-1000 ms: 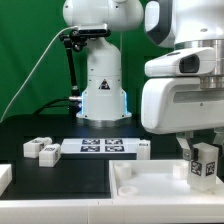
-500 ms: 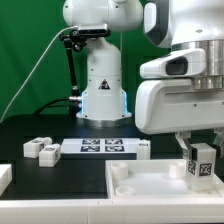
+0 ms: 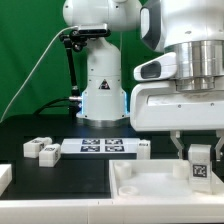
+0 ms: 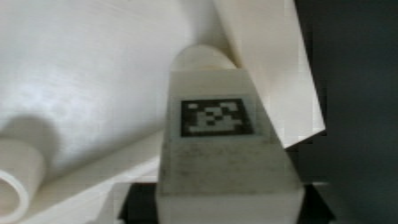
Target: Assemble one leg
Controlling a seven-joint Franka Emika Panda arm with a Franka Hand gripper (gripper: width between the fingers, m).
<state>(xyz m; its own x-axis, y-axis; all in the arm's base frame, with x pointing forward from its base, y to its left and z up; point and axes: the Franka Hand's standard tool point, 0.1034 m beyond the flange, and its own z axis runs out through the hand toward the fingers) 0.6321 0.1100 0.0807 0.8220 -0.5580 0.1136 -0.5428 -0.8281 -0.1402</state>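
My gripper (image 3: 199, 156) is shut on a leg (image 3: 200, 163), a small white post with a black-and-white tag on its face. It holds the leg upright over the near right corner of the large white tray-like piece (image 3: 150, 190). In the wrist view the leg (image 4: 221, 140) fills the middle between my dark fingers (image 4: 139, 200), its tip near the tray's raised rim (image 4: 267, 60). A round socket (image 4: 18, 165) of the tray shows beside it. Whether the leg touches the tray I cannot tell.
The marker board (image 3: 104, 147) lies on the black table in front of the robot base (image 3: 103, 100). Two more white legs (image 3: 40, 149) lie at the exterior view's left of it, and a small white part (image 3: 144, 148) at its right end.
My gripper with the leg has moved slightly to the exterior view's left over the tray's corner. Nothing else has moved.
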